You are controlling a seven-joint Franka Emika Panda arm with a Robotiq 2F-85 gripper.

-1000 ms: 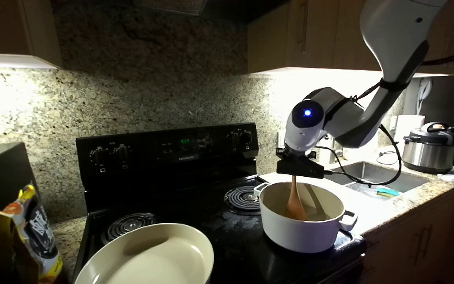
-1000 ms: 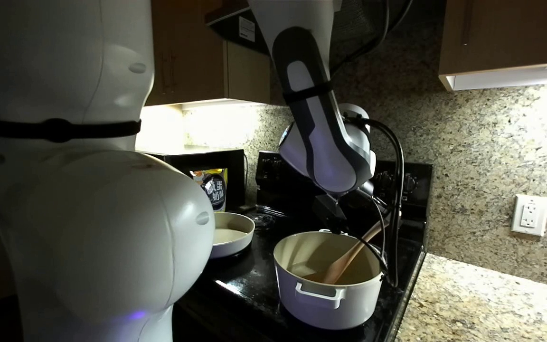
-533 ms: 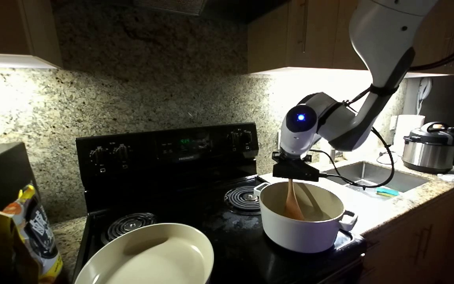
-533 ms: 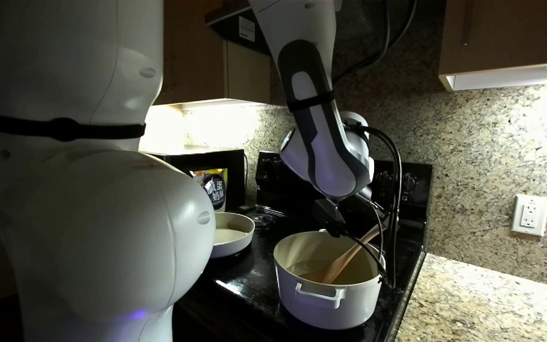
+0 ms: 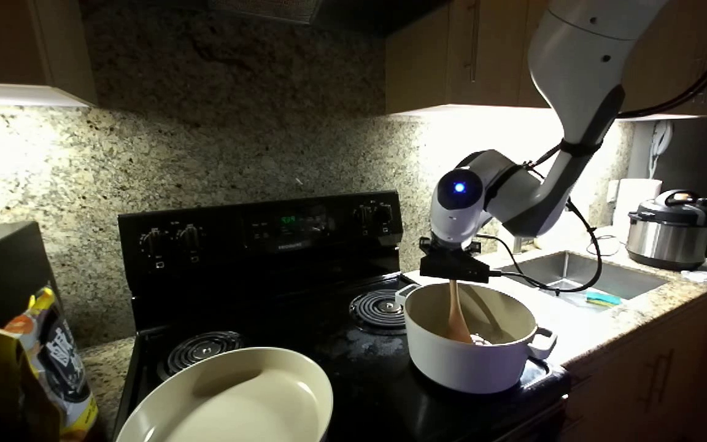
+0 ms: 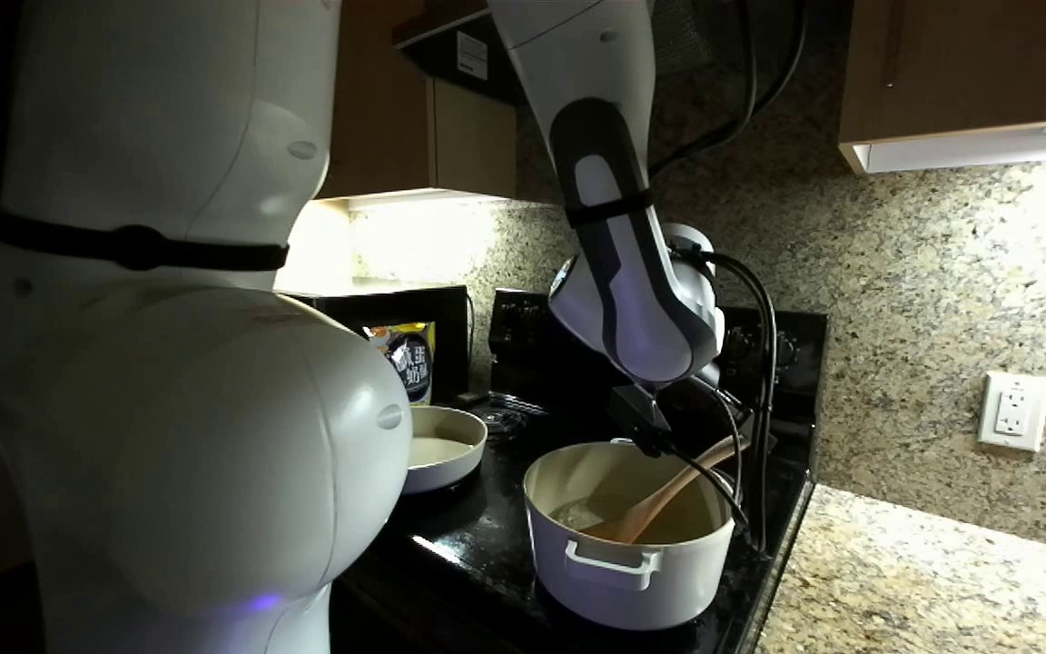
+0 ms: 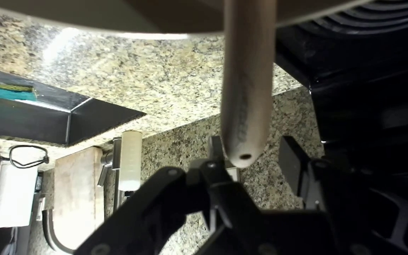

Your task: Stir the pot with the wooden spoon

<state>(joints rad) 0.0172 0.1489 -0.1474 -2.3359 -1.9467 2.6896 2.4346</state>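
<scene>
The white pot (image 5: 467, 368) (image 6: 627, 590) stands on the stove, its rim (image 7: 175, 36) crossing the top of the wrist view. The wooden spoon (image 5: 456, 316) (image 6: 659, 500) leans inside it, bowl end down in liquid. In the wrist view the spoon's handle (image 7: 248, 88) ends between the fingers of my gripper (image 7: 252, 149). The jaws are open: the handle lies close against the left finger, and a clear gap separates it from the right one. Whether it touches the left finger I cannot tell. A small pale patch shows on the liquid beside the spoon's bowl. In both exterior views the fingertips are hidden.
A cream oval dish (image 5: 249, 405) (image 6: 446, 468) sits at the stove's front. Behind the pot is a coil burner (image 5: 381, 307). To the side are the sink (image 5: 574, 276) (image 7: 58, 117), a steel cooker (image 5: 672, 236) and a snack bag (image 5: 62, 362). Cables (image 6: 764, 400) hang beside the pot.
The arm has moved sideways and slightly lower over the pot. The top of the spoon's handle has sunk a little, while its bowl has barely shifted. A pale patch has appeared in the pot.
</scene>
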